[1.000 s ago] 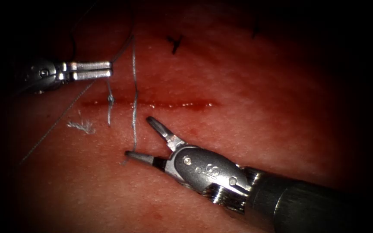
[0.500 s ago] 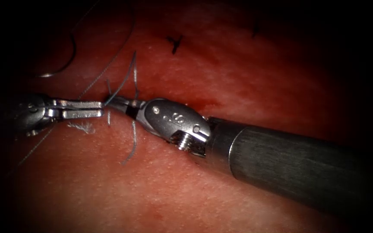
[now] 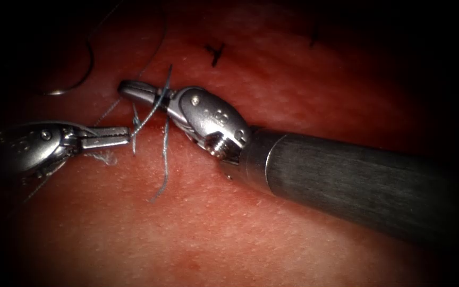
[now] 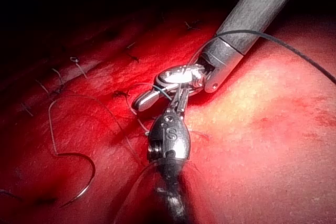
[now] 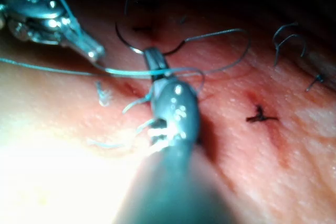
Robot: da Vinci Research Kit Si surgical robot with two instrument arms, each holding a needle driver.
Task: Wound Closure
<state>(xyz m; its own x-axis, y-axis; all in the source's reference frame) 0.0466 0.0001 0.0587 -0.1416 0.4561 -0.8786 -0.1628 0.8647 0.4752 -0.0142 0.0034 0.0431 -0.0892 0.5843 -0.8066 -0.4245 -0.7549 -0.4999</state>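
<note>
Red tissue [image 3: 304, 106] bears the free needle [image 3: 83, 69]; my left end effector [image 3: 126, 137] grips thread [image 3: 163, 159]; my right end effector [image 3: 134, 90] stays clenched, thread looped around it.

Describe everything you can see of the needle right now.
The needle is a thin, dark, strongly curved sliver of metal. It lies loose on the tissue, not driven into it, to the far left in the endoscope view, beyond the left hand. Neither hand holds it: the left hand is shut on the thread instead, and the right hand is shut with the thread looped around it. Its tip cannot be made out.
</note>
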